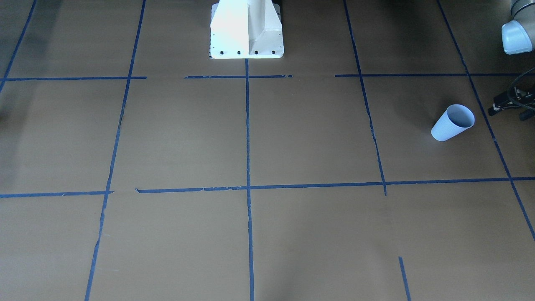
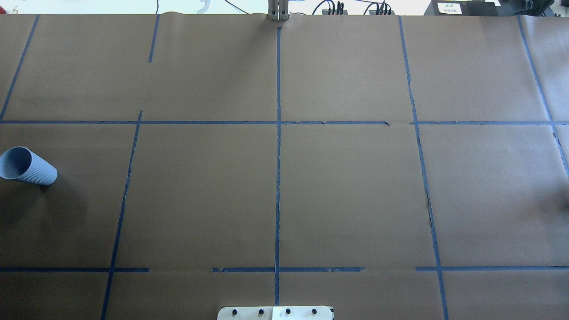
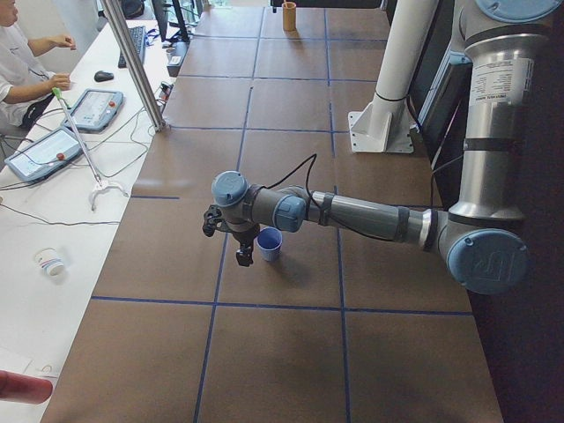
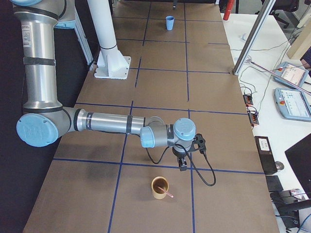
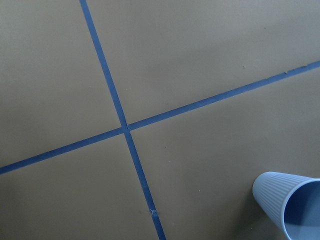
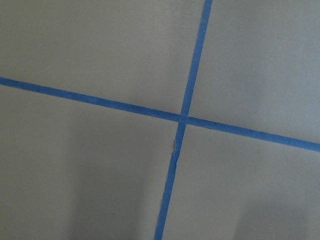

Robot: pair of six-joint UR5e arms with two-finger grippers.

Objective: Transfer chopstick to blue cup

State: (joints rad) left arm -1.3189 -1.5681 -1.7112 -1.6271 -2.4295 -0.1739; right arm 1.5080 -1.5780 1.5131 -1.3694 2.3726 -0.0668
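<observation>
The blue cup [image 1: 452, 122] stands upright near the table's end on my left side, also seen as the blue cup [image 2: 26, 166] and in the left wrist view's lower right corner [image 5: 290, 205]. My left gripper [image 3: 244, 257] hangs just beside the cup [image 3: 270, 244], apart from it; it is open. The pinkish chopstick [image 4: 168, 193] leans inside a brown cup [image 4: 160, 187] at the opposite end. My right gripper [image 4: 183, 164] hovers a little beyond that cup, and I cannot tell its state. The right wrist view shows only tape.
The brown paper table top [image 2: 346, 195] carries a grid of blue tape lines [image 2: 278, 155]. The robot's white base [image 1: 247, 29] stands at the middle of its edge. A person sits at a side bench with tablets [image 3: 92, 110] and cables.
</observation>
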